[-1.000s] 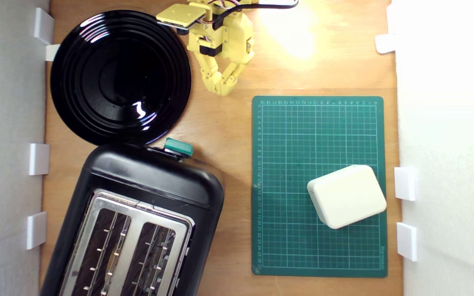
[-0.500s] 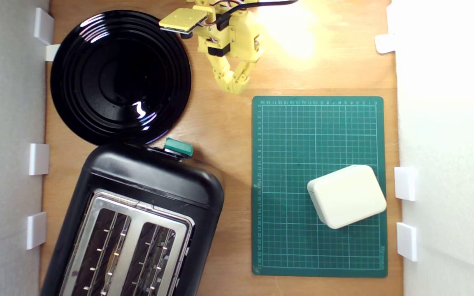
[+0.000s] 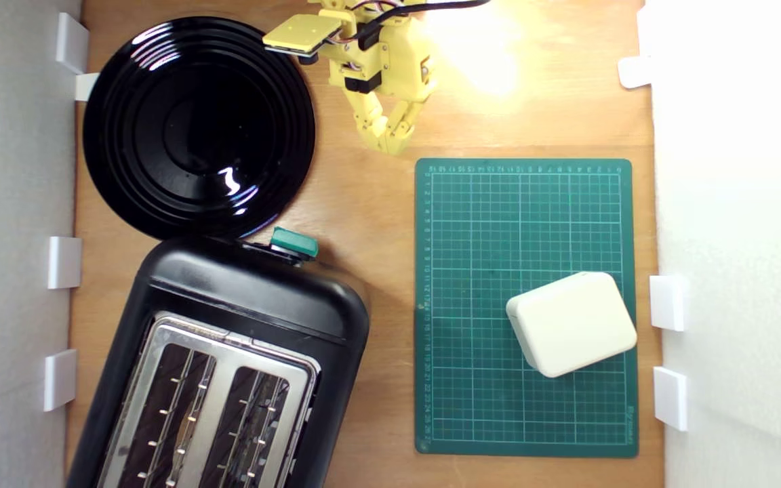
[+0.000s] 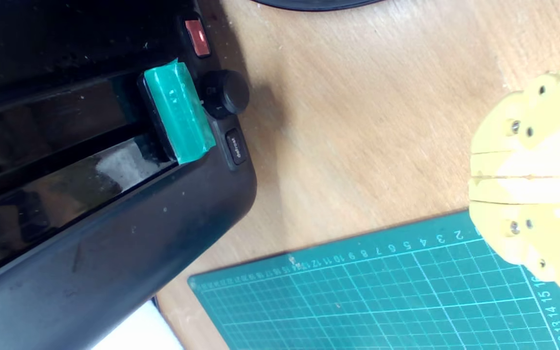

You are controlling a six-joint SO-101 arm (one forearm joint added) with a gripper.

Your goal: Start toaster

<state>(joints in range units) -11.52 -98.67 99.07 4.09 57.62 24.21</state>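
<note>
**Closed gripper above the bare wood, toaster well off**

My yellow plastic gripper (image 3: 390,144) hangs over the bare wooden tabletop (image 3: 363,203) with its two fingers pressed together at the tips, holding nothing; in the wrist view the pads (image 4: 523,165) meet along a thin seam. It sits just beyond the upper edge of the green gridded cutting mat (image 3: 526,230), between that mat and the round glossy black ridged plate (image 3: 198,125). The large glossy black two-slot toaster (image 3: 255,291), with its silver slot frame, stands at the exterior view's lower left, well apart from my fingers and close against the plate's rim. Its small teal-green lever tab (image 4: 178,116) sticks out beside a black knob (image 4: 226,92) and a red button (image 4: 197,36). A cream rounded rectangular block (image 3: 570,324) lies on the mat.
</note>
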